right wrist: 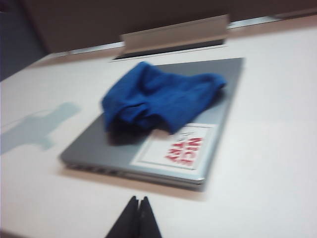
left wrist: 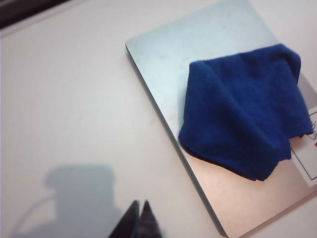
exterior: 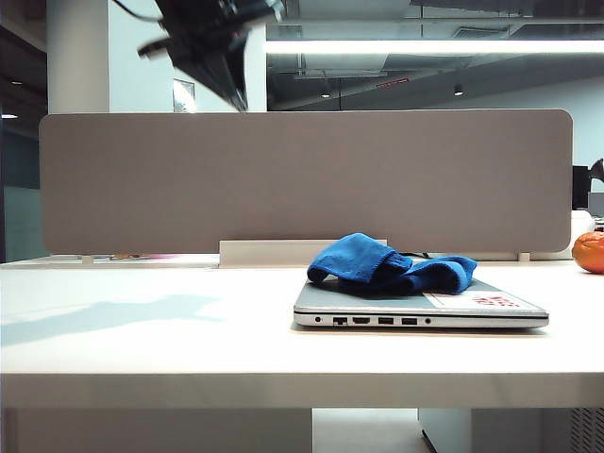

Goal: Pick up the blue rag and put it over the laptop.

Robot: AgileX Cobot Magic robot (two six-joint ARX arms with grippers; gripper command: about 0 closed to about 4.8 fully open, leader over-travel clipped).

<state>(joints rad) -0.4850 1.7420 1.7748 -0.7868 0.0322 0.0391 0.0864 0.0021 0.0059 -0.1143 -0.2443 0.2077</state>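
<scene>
The blue rag [left wrist: 242, 106], a plush microfibre cloth bunched into soft folds, lies on the closed laptop [left wrist: 163, 49], a flat, matte silver-grey slab bearing a white sticker [right wrist: 176, 148] with red print. The left gripper [left wrist: 139, 218] hangs above the smooth white table [left wrist: 74, 99], off the laptop's long edge, fingers pressed together, empty. The right gripper [right wrist: 137, 215], likewise closed and empty, sits short of the laptop's port side.

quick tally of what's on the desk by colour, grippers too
Blue: 1, the blue rag, crumpled on the laptop lid
Silver-grey: 1, the laptop, closed
Orange: 1, an orange object at the desk's right edge
Black: 2, left gripper and right gripper, both shut, empty
Total: 5
</scene>
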